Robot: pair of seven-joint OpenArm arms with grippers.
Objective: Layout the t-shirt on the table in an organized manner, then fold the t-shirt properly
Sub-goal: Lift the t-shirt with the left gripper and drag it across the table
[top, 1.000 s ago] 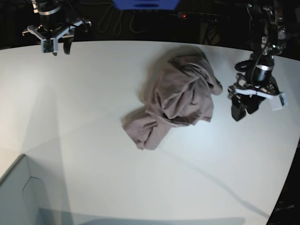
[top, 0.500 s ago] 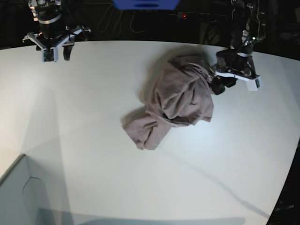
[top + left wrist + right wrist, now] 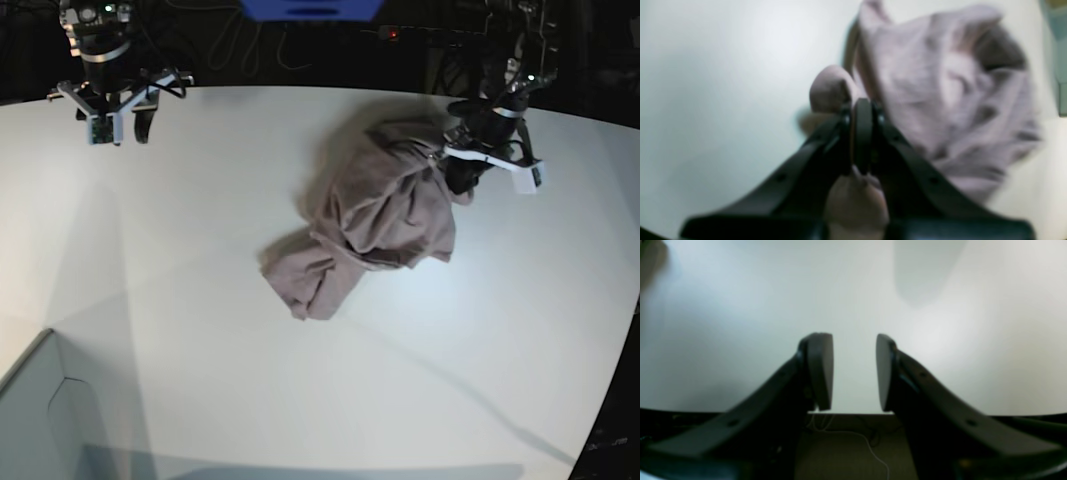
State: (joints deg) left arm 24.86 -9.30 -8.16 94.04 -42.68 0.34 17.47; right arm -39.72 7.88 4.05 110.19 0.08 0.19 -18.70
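The mauve t-shirt (image 3: 375, 215) lies crumpled in a heap on the white table (image 3: 200, 300), right of centre. My left gripper (image 3: 460, 178) sits at the heap's right edge, shut on a fold of the t-shirt. In the left wrist view the black fingers (image 3: 863, 133) pinch cloth, with the t-shirt (image 3: 940, 90) bunched beyond and some fabric below the jaws. My right gripper (image 3: 118, 112) hovers at the far left back edge, open and holding nothing. The right wrist view shows the right gripper (image 3: 854, 371) over bare table (image 3: 740, 306).
A pale grey box corner (image 3: 45, 420) stands at the front left. Dark cables and a blue object (image 3: 310, 10) lie beyond the table's back edge. The table's curved edge (image 3: 610, 400) runs down the right side.
My left gripper moved from the right side of the table up to the heap's right edge and closed on the cloth. The right arm shifted only slightly.
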